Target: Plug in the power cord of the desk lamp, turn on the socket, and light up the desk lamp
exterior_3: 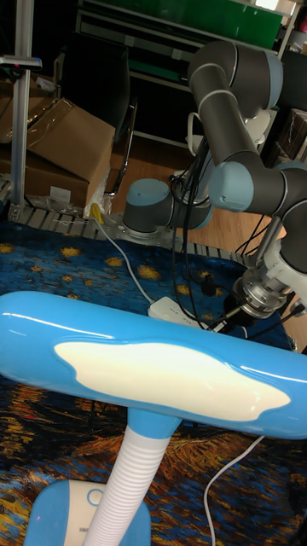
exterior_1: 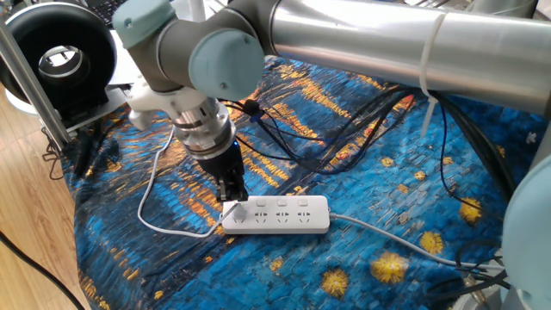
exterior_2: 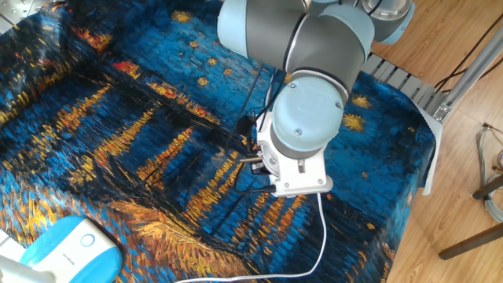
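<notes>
The socket [exterior_1: 280,214], a long white strip, lies on the blue patterned cloth. Its left outlet holds a small white plug [exterior_1: 238,213]. From there the power cord [exterior_1: 146,215] loops off to the left. My gripper [exterior_1: 233,191] points down at the far edge of the socket's left end, its dark fingers pressed together with nothing seen between them. In the other fixed view my wrist [exterior_2: 302,130] hides the socket and fingers. The desk lamp's base [exterior_2: 71,250] sits at the near left there. The lamp's blue head [exterior_3: 153,367] and ribbed stem [exterior_3: 136,478] fill the tall view.
Black cables [exterior_1: 293,138] cross the cloth behind the socket. A thicker grey-white cable [exterior_1: 387,237] leaves the socket's right end. A black ring-shaped device [exterior_1: 56,56] stands at the far left. A metal frame post [exterior_1: 26,69] runs beside it.
</notes>
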### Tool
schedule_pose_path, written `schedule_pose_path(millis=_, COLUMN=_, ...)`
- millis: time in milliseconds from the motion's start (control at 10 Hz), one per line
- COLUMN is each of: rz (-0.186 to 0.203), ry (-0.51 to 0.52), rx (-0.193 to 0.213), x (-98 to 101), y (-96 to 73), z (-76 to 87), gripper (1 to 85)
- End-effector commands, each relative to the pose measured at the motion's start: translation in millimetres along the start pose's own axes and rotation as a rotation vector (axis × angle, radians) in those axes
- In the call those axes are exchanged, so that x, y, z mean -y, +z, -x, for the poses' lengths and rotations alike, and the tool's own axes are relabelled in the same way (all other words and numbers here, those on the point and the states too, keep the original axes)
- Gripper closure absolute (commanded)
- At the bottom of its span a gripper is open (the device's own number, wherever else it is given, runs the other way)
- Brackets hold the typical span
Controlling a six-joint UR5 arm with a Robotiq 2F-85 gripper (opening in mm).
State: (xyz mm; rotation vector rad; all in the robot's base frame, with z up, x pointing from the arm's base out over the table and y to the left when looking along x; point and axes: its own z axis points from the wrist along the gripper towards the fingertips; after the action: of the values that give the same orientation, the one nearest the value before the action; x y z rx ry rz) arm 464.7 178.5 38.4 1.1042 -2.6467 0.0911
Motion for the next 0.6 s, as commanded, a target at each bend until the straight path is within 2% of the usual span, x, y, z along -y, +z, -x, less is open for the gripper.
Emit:
schedule_pose_path(millis=0, rz=0.017, ry=0.005, rx=0.009, x=-8.3, y=9.6, z=1.3, gripper=84.3)
schedule_pose_path(millis=500, rz=0.004, ry=-0.005, rx=-0.012, x=-7.1, y=11.2, z=0.8, gripper=84.3)
